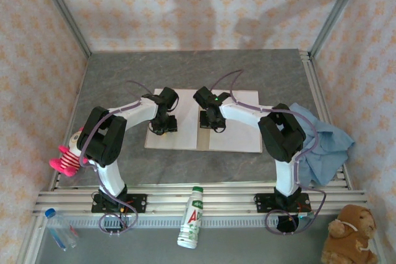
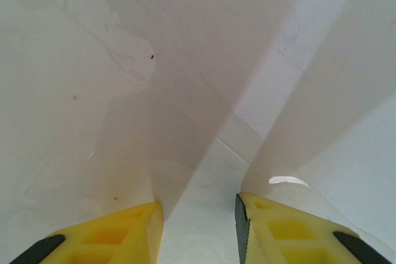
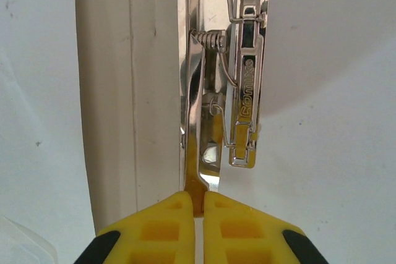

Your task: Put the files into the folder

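Top external view: folder (image 1: 203, 144) open at table (image 1: 111, 78) centre, files (image 1: 238, 135) lying on it. Left tool (image 1: 164, 125), at 9 o'clock of the spine, stands with jaws apart. Right tool (image 1: 213, 122) is clamped on the fastener (image 3: 244, 78). Sheets likely light, limp, slippery; best pinched at an edge.

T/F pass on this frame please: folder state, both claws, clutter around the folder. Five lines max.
1. The folder lies open on the table. True.
2. The right claw is shut on the metal fastener at the spine. True.
3. The left claw is clamped shut. False: it is open.
4. The blue cloth lies left of the folder. False: it lies to the folder's right.
5. A bottle lies at the near edge between the arm bases. True.
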Motion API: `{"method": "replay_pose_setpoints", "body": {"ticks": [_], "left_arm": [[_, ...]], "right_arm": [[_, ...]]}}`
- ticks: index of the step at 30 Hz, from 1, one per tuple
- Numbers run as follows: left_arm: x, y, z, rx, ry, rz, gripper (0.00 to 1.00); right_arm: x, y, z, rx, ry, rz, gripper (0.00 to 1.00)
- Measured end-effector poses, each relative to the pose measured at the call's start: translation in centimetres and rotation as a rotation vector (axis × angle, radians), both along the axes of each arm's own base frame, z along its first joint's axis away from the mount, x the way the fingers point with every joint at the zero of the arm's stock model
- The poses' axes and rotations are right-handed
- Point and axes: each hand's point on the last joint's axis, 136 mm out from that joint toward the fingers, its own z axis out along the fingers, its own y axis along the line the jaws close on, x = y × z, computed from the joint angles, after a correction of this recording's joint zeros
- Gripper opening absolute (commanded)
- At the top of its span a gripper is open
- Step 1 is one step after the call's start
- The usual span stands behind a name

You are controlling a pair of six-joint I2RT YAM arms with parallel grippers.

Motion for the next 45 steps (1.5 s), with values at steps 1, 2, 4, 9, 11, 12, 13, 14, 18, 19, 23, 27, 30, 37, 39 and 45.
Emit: {"method": "replay_pose_setpoints", "body": {"ticks": [1,2,4,9,11,12,13,14,18,19,23,27,30,37,39,45], "left_arm": [[0.0,0.0,0.0,0.0,0.0,0.0,0.37],[0.0,0.0,0.0,0.0,0.0,0.0,0.37],[0.0,0.0,0.0,0.0,0.0,0.0,0.37],[0.0,0.0,0.0,0.0,0.0,0.0,0.37],[0.0,0.0,0.0,0.0,0.0,0.0,0.37],[0.0,0.0,0.0,0.0,0.0,0.0,0.37],[0.0,0.0,0.0,0.0,0.0,0.0,0.37],[0.0,0.0,0.0,0.0,0.0,0.0,0.37],[0.0,0.0,0.0,-0.001,0.001,0.0,0.37],[0.0,0.0,0.0,-0.001,0.0,0.0,0.37],[0.0,-0.1,0.0,-0.003,0.001,0.0,0.37],[0.0,-0.1,0.0,-0.004,0.001,-0.001,0.37],[0.1,-0.1,0.0,-0.006,-0.001,-0.001,0.37],[0.1,-0.2,0.0,-0.008,0.0,-0.001,0.37],[0.1,-0.2,0.0,-0.008,0.0,-0.001,0.37],[0.1,-0.2,0.0,-0.008,0.0,-0.001,0.37]], "right_arm": [[0.0,0.0,0.0,-0.001,0.0,0.0,0.09],[0.0,0.0,0.0,-0.004,-0.002,0.0,0.09],[0.0,-0.1,0.0,-0.01,-0.006,0.002,0.09],[0.0,-0.2,0.1,-0.024,-0.015,0.009,0.08],[0.0,-0.2,0.1,-0.029,-0.018,0.011,0.07],[0.0,-0.3,0.1,-0.03,-0.019,0.012,0.06],[0.0,-0.3,0.2,-0.032,-0.021,0.012,0.06],[0.0,-0.4,0.2,-0.034,-0.023,0.013,0.06],[0.1,-0.5,0.2,-0.04,-0.024,0.013,0.05],[0.1,-0.5,0.2,-0.041,-0.025,0.012,0.06],[0.1,-0.6,0.3,-0.043,-0.028,0.011,0.05],[0.1,-0.9,0.2,-0.058,-0.033,0.007,0.06],[0.1,-1.1,0.2,-0.068,-0.035,0.006,0.05],[0.0,-1.1,0.1,-0.064,-0.038,0.007,0.05],[0.0,-1.0,0.0,-0.059,-0.038,0.007,0.05],[-0.1,-1.0,-0.3,-0.052,-0.038,0.005,0.05]]}}
